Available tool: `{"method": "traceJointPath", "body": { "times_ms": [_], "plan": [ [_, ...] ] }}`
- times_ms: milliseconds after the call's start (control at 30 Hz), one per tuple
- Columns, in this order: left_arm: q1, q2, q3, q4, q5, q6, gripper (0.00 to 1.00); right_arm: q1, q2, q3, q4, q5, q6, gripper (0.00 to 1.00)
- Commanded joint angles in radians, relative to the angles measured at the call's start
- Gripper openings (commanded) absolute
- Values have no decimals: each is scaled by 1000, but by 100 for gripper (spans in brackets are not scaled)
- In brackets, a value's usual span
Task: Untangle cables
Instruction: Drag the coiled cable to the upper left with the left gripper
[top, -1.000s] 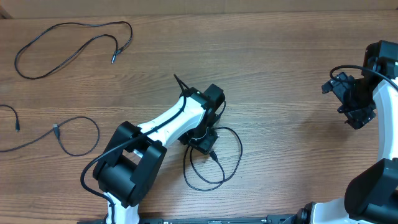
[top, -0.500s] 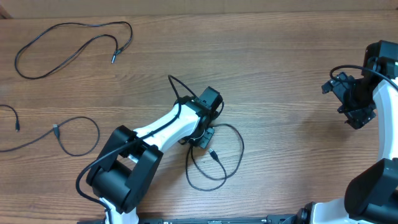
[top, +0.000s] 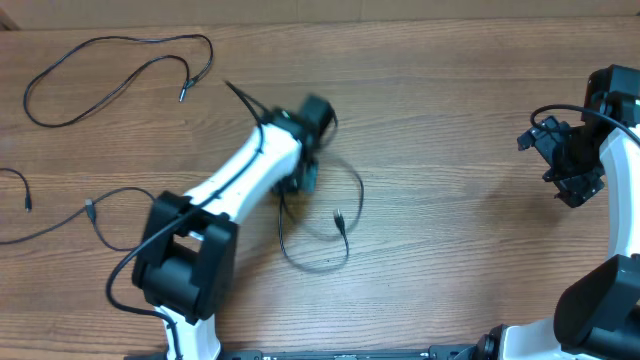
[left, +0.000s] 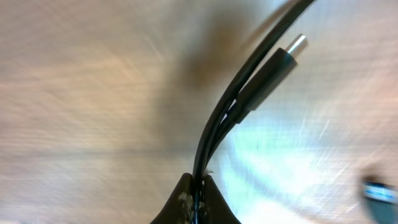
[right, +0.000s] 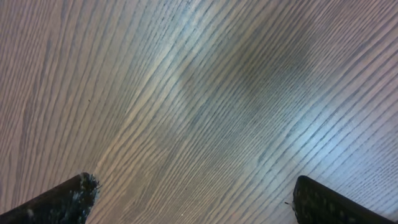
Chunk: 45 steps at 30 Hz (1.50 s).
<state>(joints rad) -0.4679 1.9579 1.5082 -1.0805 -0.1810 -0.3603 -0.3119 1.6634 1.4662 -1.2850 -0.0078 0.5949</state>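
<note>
In the overhead view my left gripper (top: 304, 178) is shut on a thin black cable (top: 318, 268) near the table's middle. That cable hangs in a loose loop toward the front, with a small plug (top: 340, 219) at its free end. The left wrist view shows the cable (left: 219, 118) pinched double between the closed jaws of the left gripper (left: 199, 190), a plug (left: 273, 68) with a metal tip running beside it. My right gripper (top: 570, 172) hovers open at the far right; its view shows fingertips (right: 69, 198) spread wide over bare wood.
Another black cable (top: 110, 70) lies looped at the back left. Two more cables (top: 120, 215) (top: 22, 190) lie by the left edge. The left arm (top: 235, 185) stretches diagonally across the front left of the wooden table (top: 450, 120).
The left gripper closed on the cable, then swung toward the back left, dragging the loop along with it. The right arm has stayed where it was.
</note>
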Motion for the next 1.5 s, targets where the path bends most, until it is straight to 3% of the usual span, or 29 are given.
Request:
{"method": "traceJointPath", "body": {
  "times_ms": [0,267,567,767,967,1200,1333,1467],
  "plan": [
    [82,-71,175,-37,-31,-45,4,2,3,27,2,7,3,100],
    [282,-169,394,-48,6,-70,4,2,3,27,2,7,3,100],
    [441,-159,348,-150,25,-161,4,2,3,27,2,7,3,100],
    [468,-128,296,-180,34,-190,4,2,3,27,2,7,3,100],
    [466,-127,272,-177,156,-201,4,2,3,27,2,7,3,100],
    [517,-127,249,-250,19,-504,4,2,3,27,2,7,3,100],
    [544,-127,205,-304,-127,-734,4,2,3,27,2,7,3,100],
    [581,-127,189,-267,-254,-758,4,2,3,27,2,7,3,100]
  ]
}}
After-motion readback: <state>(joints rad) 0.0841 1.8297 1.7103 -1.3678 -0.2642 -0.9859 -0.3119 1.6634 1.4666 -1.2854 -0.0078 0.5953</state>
